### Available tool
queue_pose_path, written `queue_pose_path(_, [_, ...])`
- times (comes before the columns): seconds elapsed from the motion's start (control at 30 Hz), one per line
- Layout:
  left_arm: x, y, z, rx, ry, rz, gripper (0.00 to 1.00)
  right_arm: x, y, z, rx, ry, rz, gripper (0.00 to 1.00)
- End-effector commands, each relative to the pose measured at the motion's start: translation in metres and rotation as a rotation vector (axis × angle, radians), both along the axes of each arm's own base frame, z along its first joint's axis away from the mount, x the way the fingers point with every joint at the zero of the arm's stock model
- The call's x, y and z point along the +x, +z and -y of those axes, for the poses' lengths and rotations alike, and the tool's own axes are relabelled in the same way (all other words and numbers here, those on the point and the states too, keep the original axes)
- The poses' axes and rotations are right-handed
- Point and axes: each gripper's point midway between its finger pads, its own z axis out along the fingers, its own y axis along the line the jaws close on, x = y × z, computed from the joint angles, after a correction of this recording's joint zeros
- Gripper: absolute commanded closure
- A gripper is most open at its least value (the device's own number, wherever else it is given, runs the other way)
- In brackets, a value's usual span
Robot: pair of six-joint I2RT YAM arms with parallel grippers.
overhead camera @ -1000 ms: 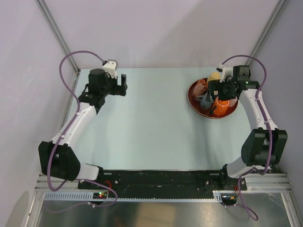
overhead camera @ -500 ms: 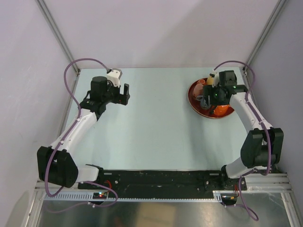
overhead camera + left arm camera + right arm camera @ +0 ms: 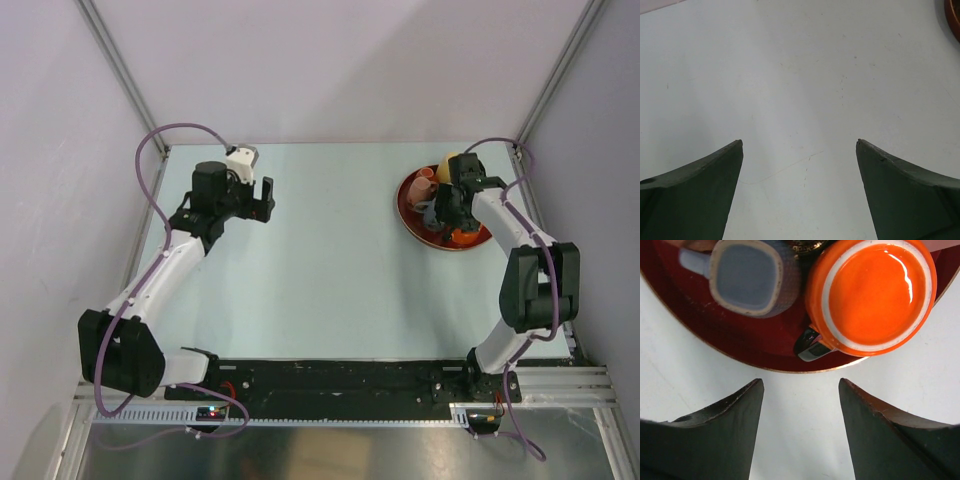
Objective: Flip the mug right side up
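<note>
Your right gripper (image 3: 801,390) has swung over the tray (image 3: 740,347) edge, jaws wide and empty. The orange mug (image 3: 875,295) sits base-up at its 1 o'clock, handle (image 3: 810,347) toward 7, so a grasp looks next. Left gripper (image 3: 800,150) hangs wide, idle.

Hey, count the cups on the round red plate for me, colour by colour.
Orange glazed mug: 1
Blue-grey mug: 1
Pink mug: 1
Yellow cup, partly hidden: 1
Small orange cup: 1
Total: at least 5, all on the dark red round plate.

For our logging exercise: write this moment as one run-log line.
left gripper: open, over table | right gripper: open, above plate rim | orange mug: on plate, ungripped
</note>
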Motion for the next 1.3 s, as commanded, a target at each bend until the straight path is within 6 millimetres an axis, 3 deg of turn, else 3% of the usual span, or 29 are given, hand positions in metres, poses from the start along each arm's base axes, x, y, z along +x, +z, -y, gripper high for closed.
queue_pose_path(0.0, [0.004, 0.012, 0.005, -0.006, -0.014, 0.035, 0.02, 0.015, 0.001, 0.016, -0.046, -0.159, 0.015, 0.33])
queue_pose_path(0.13, [0.004, 0.014, 0.007, -0.004, -0.018, 0.038, 0.02, 0.026, -0.006, 0.027, -0.078, -0.246, 0.012, 0.25])
queue_pose_path(0.3, [0.003, 0.014, 0.005, 0.003, -0.013, 0.041, 0.02, 0.027, -0.017, 0.031, -0.090, -0.306, -0.018, 0.29])
queue_pose_path(0.67, [0.001, 0.010, 0.009, 0.006, -0.028, 0.035, 0.02, 0.007, -0.033, 0.053, -0.129, -0.337, -0.081, 0.66])
queue_pose_path(0.83, [0.002, 0.009, 0.011, 0.003, -0.032, 0.031, 0.02, -0.008, -0.044, 0.054, -0.129, -0.305, -0.107, 0.68])
queue_pose_path(0.97, [0.002, 0.009, 0.013, 0.002, -0.036, 0.030, 0.02, -0.006, -0.049, 0.052, -0.114, -0.269, -0.097, 0.67])
queue_pose_path(1.03, [0.002, 0.009, 0.014, 0.001, -0.038, 0.029, 0.02, -0.001, -0.049, 0.052, -0.110, -0.244, -0.081, 0.74])
queue_pose_path(1.13, [0.002, 0.009, 0.016, -0.001, -0.043, 0.028, 0.02, 0.001, -0.047, 0.056, -0.098, -0.231, -0.074, 0.94])
queue_pose_path(1.27, [0.003, 0.010, 0.018, -0.006, -0.046, 0.028, 0.02, -0.016, -0.029, 0.060, -0.032, -0.245, -0.075, 1.00])
